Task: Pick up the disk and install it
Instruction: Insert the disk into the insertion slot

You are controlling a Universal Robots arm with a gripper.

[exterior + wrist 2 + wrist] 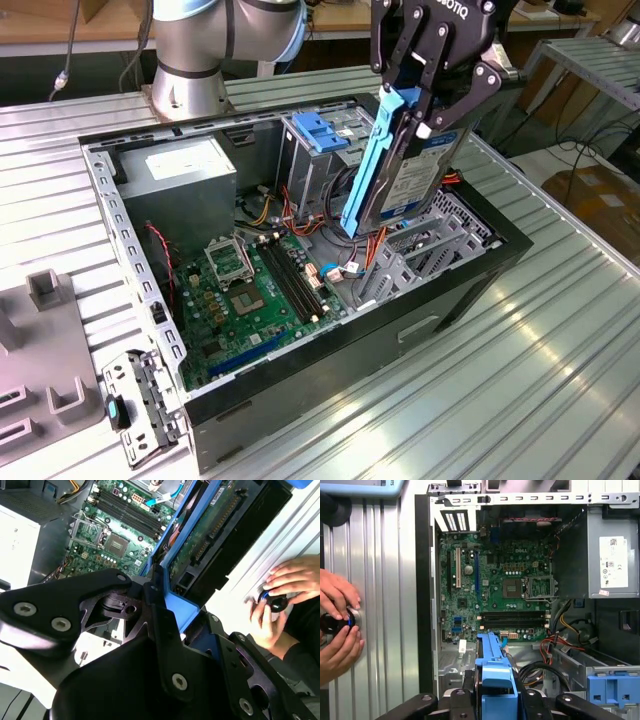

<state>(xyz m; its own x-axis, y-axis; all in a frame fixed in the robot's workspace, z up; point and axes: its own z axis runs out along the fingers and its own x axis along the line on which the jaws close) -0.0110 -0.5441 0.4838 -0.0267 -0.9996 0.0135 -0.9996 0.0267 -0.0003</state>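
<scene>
The disk (pixel 405 175) is a silver drive with a printed label and a blue side rail. It hangs steeply tilted above the open computer case (pixel 470 290), over its side at the exterior view's right. My gripper (pixel 428 100) is shut on its upper end. In the second wrist view the black fingers (pixel 150 630) clamp the blue rail (pixel 176 605), and the disk's green underside (pixel 210 530) shows beyond them. In the first wrist view the rail (pixel 492 665) juts out from the gripper (pixel 495 702) over the motherboard (pixel 495 590).
Inside the case sit a grey power-supply box (pixel 190 170), the drive cage with a blue latch (pixel 320 130) and loose cables (pixel 360 255). A person's hands (pixel 337 620) hold a black knob on the ribbed metal table (pixel 540 380) beside the case.
</scene>
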